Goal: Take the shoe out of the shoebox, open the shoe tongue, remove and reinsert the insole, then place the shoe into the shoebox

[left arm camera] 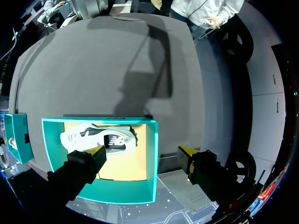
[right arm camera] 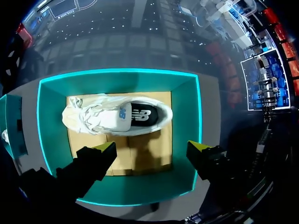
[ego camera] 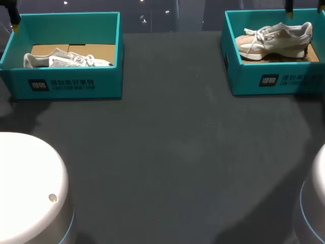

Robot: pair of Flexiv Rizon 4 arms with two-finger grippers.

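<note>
My left tool (left arm camera: 141, 151) and right tool (right arm camera: 152, 146) hang with fingers spread apart, gripping nothing, above the matte dark bench (ego camera: 167, 152). The teal cardboard right shoebox (right arm camera: 184, 112) holds a beige laced shoe (right arm camera: 117, 116) on its brown card floor. The matching left shoebox (left arm camera: 153, 140) holds a white shoe (left arm camera: 98, 137).

The near wall of the left shoebox (ego camera: 76, 84) hides the white shoe (ego camera: 66, 60) in part, and the right shoebox (ego camera: 279, 80) is cut off at the edge.
</note>
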